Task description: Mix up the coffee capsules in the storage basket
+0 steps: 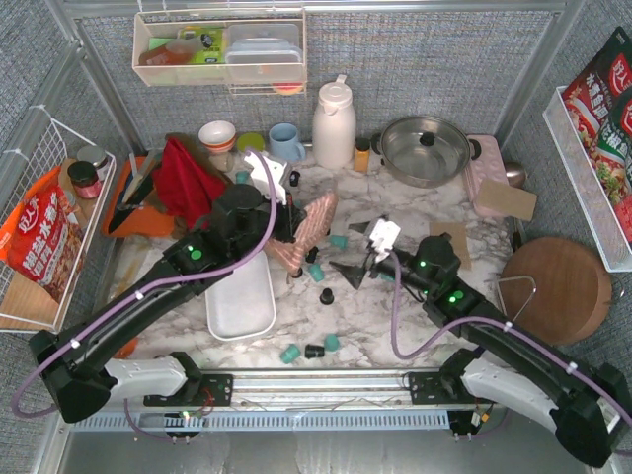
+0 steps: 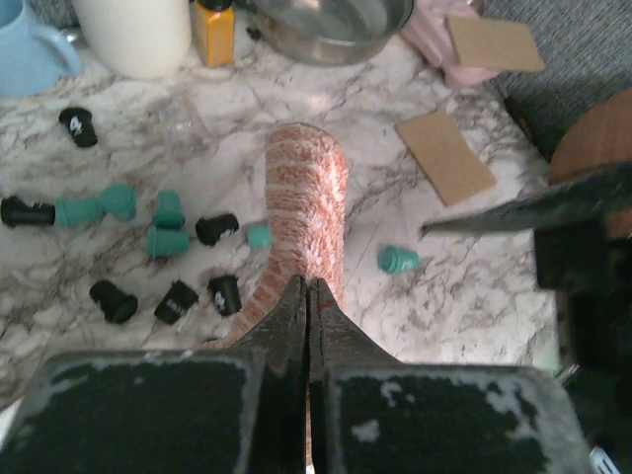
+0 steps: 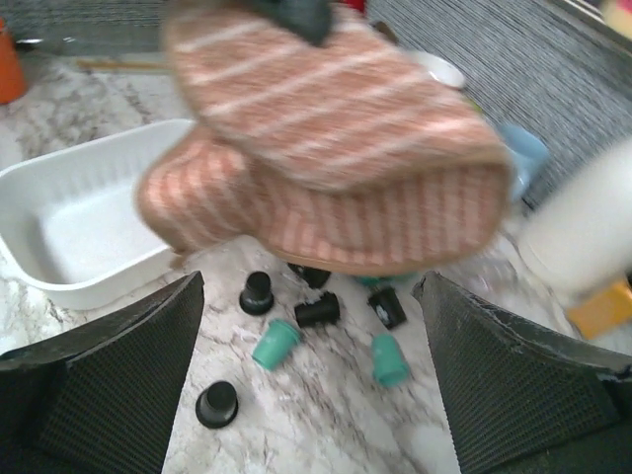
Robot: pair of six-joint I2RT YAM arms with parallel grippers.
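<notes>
Our left claw (image 2: 306,288) is clamped tight on one end of a striped cloth (image 2: 304,193), which hangs out ahead of it above the table (image 2: 444,296). Our right claw (image 3: 311,380) stands wide open and holds nothing; the cloth is just ahead of it and above its fingers.

The pods (image 2: 163,237) are not in the basket. Teal and black ones lie loose on the table, most of them below and to the left of the left claw's tip, with one teal pod off to its right. Several more sit under the gap of the right claw, beneath the cloth. The basket (image 3: 69,212) lies ahead and to the left of the right claw, and behind and below the left claw. We see no pod in it.

We judge the cloth the main hazard. Carried low, it could sweep the pods, and they would likely roll away. It also overhangs the pods that the right claw faces, so a pinch there could catch fabric instead. The claws are near each other, so a careless reach could knock them together.
</notes>
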